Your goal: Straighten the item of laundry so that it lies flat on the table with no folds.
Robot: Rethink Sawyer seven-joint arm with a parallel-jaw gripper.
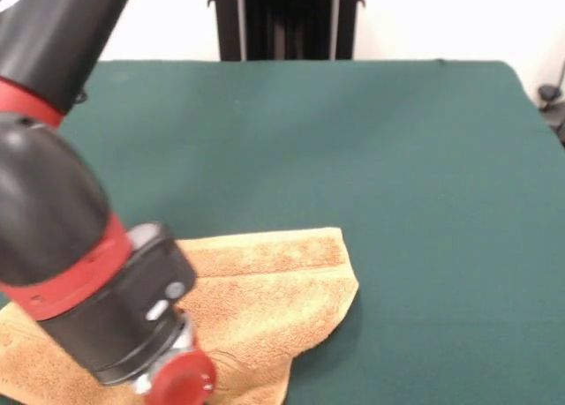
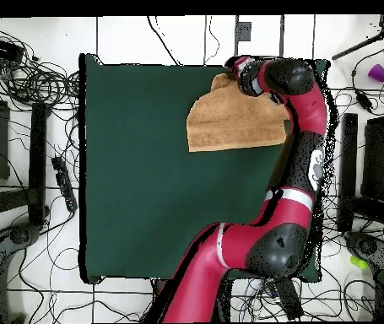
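The counter is the largest thing here: a wide rectangular top covered in dark green felt, and most of it is bare. In the overhead view cables and floor tiles surround it.

The red and black arm reaches over the counter. In the overhead view it rises from the base at the bottom edge, bends, and ends above the counter's upper right corner. In the front view its last thick segments come down from the upper left and fill the lower left part of the picture, ending in a round red cap close to the bottom edge.

The orange-yellow terry towel lies on the counter just under the end of the arm. In the overhead view the towel is in the upper right part of the counter, close to the top edge. It is not flat: the outline is irregular, one corner is cut off in a slant, and a layer is folded over. A smoother woven band runs along its far edge in the front view.

The fingers are hidden behind the wrist, so I cannot tell if they are released or clenched.
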